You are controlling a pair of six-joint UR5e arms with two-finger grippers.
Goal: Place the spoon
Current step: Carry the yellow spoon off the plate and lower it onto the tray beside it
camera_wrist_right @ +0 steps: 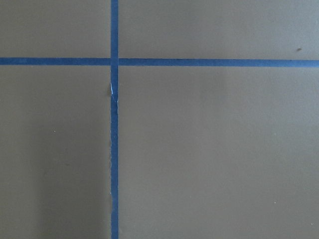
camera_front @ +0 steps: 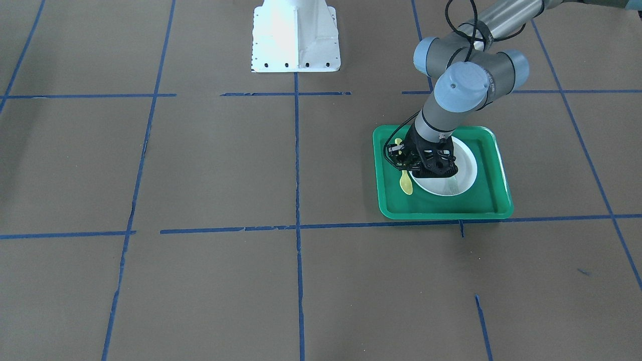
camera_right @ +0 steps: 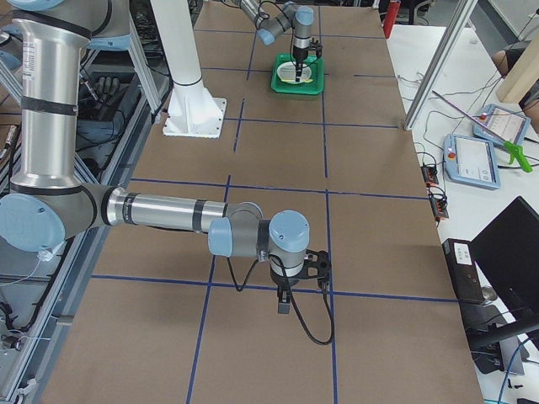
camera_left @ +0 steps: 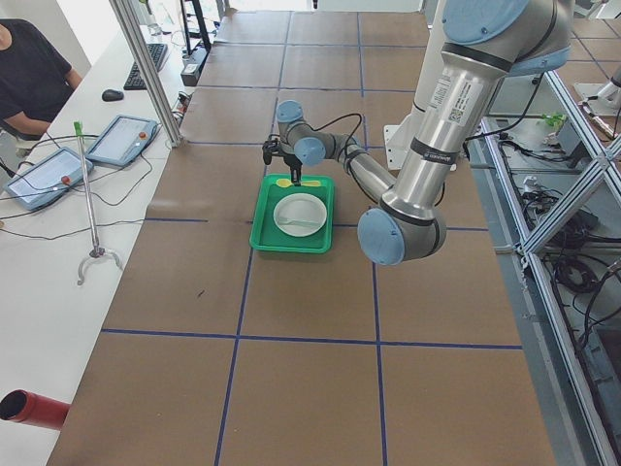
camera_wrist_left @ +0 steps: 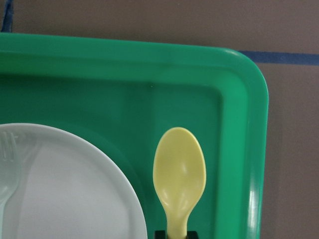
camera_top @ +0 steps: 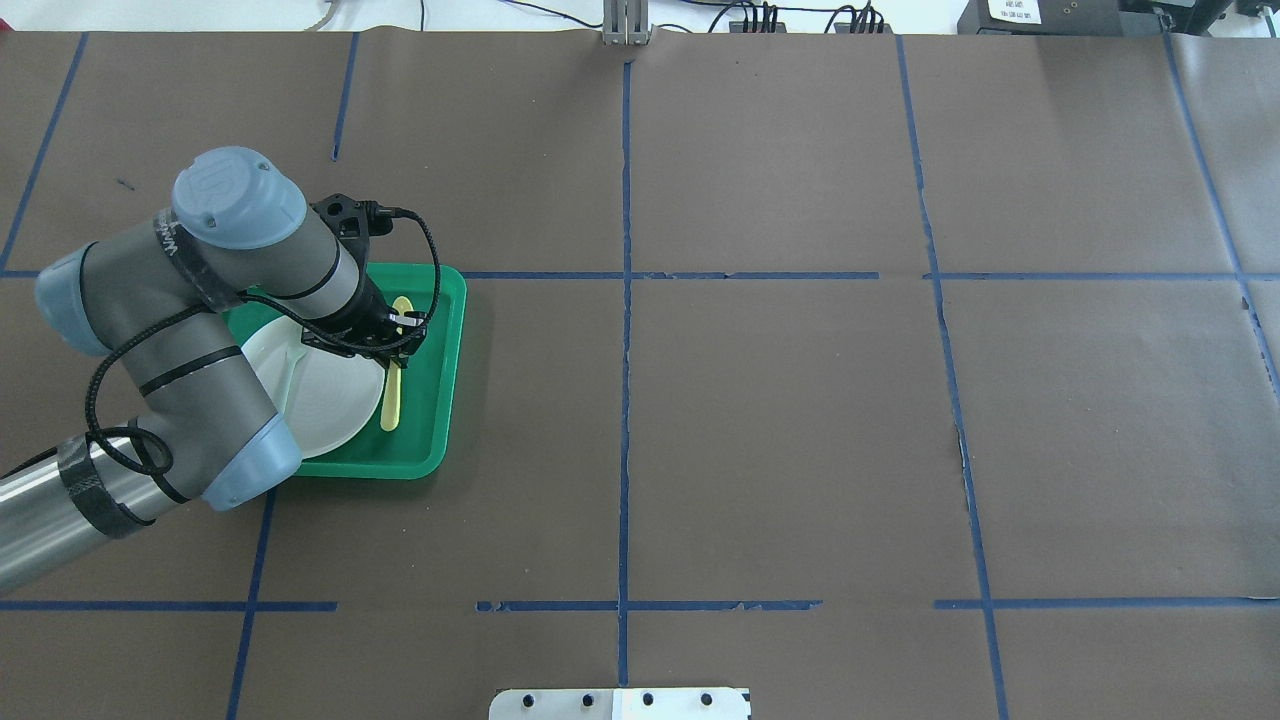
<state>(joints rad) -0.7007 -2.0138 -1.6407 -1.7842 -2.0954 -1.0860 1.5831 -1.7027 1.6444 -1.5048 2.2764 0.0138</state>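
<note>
The pale-yellow spoon (camera_wrist_left: pixel 179 169) is in the green tray (camera_wrist_left: pixel 239 124), right beside the white plate (camera_wrist_left: pixel 70 189). Its bowl points away from the robot, toward a tray corner. My left gripper (camera_top: pixel 397 345) stands straight down over the spoon's handle. Its black fingertips (camera_wrist_left: pixel 175 234) close around the handle at the bottom edge of the left wrist view. The spoon (camera_top: pixel 391 400) also shows in the overhead view, along the plate's (camera_top: pixel 330 400) edge. My right gripper (camera_right: pixel 286 299) shows only in the exterior right view, low over bare table, so I cannot tell its state.
A pale translucent fork (camera_wrist_left: pixel 7 164) lies on the plate. The tray (camera_front: pixel 441 213) sits against a blue tape line. The robot's white base (camera_front: pixel 296 37) stands at the table's middle. The right wrist view shows only brown paper and tape lines (camera_wrist_right: pixel 114 124).
</note>
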